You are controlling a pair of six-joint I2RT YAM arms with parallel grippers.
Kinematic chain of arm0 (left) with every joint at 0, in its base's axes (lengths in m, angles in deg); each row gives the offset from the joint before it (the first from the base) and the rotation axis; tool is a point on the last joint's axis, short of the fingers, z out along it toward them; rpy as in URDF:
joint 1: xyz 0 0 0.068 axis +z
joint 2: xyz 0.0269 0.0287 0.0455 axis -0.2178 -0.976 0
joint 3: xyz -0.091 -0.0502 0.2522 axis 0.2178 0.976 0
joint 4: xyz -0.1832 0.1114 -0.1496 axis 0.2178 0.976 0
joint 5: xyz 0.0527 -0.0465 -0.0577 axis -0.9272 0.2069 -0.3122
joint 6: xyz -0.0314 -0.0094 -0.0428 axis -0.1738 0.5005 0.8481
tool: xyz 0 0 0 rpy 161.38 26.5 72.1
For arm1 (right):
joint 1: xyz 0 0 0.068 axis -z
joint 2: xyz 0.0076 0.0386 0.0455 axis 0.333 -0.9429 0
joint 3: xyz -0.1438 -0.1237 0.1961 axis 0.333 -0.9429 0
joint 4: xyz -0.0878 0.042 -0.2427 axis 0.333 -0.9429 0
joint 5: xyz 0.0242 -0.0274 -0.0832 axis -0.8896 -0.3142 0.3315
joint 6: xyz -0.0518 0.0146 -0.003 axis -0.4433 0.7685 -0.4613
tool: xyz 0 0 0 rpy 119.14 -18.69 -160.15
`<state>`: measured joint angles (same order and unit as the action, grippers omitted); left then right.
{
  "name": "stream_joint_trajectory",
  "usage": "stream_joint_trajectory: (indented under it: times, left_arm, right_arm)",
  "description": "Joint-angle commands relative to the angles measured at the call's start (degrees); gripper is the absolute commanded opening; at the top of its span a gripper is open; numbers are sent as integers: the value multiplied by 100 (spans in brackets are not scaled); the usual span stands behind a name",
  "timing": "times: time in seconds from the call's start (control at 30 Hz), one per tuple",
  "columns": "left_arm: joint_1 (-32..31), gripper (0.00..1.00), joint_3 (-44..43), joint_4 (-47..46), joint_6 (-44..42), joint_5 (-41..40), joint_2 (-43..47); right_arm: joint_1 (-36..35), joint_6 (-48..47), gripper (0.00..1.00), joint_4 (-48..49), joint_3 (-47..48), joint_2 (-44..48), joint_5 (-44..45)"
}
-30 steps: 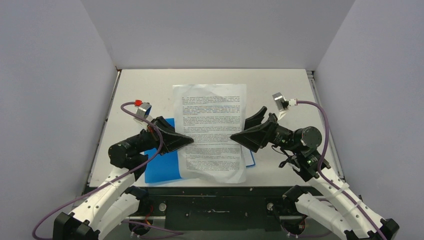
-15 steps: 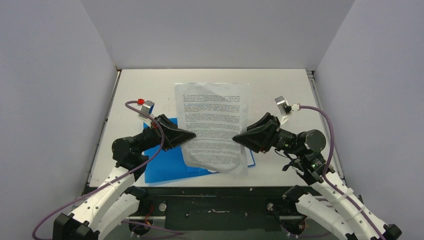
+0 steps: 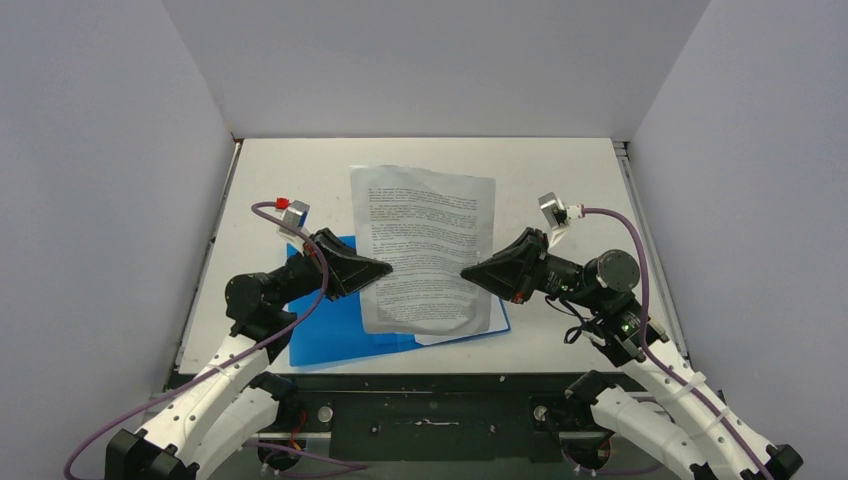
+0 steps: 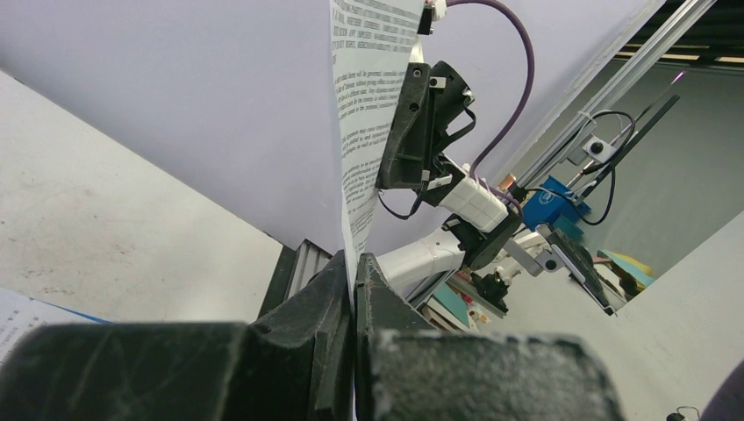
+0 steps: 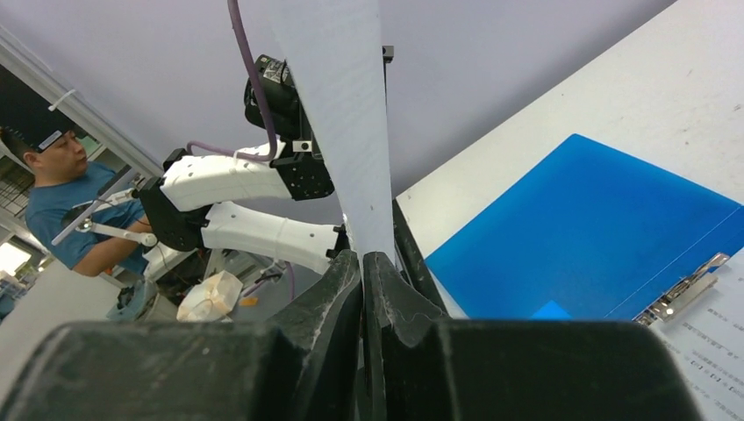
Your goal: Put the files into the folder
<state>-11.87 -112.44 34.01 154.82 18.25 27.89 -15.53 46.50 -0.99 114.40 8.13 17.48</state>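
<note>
One of the files, a white printed sheet [image 3: 425, 250], hangs in the air over the table, pinched at its left edge. My left gripper [image 3: 386, 268] is shut on its left edge, as the left wrist view confirms [image 4: 354, 263] with the sheet [image 4: 368, 96] rising from the jaws. My right gripper [image 3: 466, 272] is slightly open at its right edge; in the right wrist view [image 5: 361, 259] the sheet [image 5: 338, 105] stands edge-on. The blue folder [image 3: 325, 330] lies open below, its clip [image 5: 689, 291] showing. A second printed sheet [image 5: 711, 338] lies on the folder's right half.
The white table [image 3: 300, 170] is walled by grey panels on three sides. A metal rail [image 3: 625, 165] runs along its right edge. A person [image 5: 61, 189] stands beyond the table in the right wrist view.
My right gripper has nearly closed at the sheet's right edge. The sheet's near end has come up off the folder, and the sheet now sags between both grippers. The left gripper stayed shut.
</note>
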Motion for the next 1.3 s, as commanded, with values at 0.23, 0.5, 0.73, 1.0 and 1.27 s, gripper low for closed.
stream_joint_trajectory:
  times: [0.23, 0.5, 0.73, 1.0, 1.27]
  left_arm:
    - [11, 0, -255, -152, -56, -30, 73]
    - [17, 0, -194, -170, -53, -51, 94]
    - [16, 0, -155, -171, -23, -10, 136]
    - [16, 0, -46, -269, 47, 21, 186]
    - [10, 0, 62, -410, 134, 6, 169]
  right_arm:
    - [-54, -339, 34, -108, 247, -85, 167]
    - [-88, -348, 5, -75, 219, -92, 228]
    - [-92, -469, 21, -237, 370, 0, 482]
    - [-95, -314, 29, 77, 450, -70, 449]
    - [-95, -172, 25, 378, 503, -176, 443]
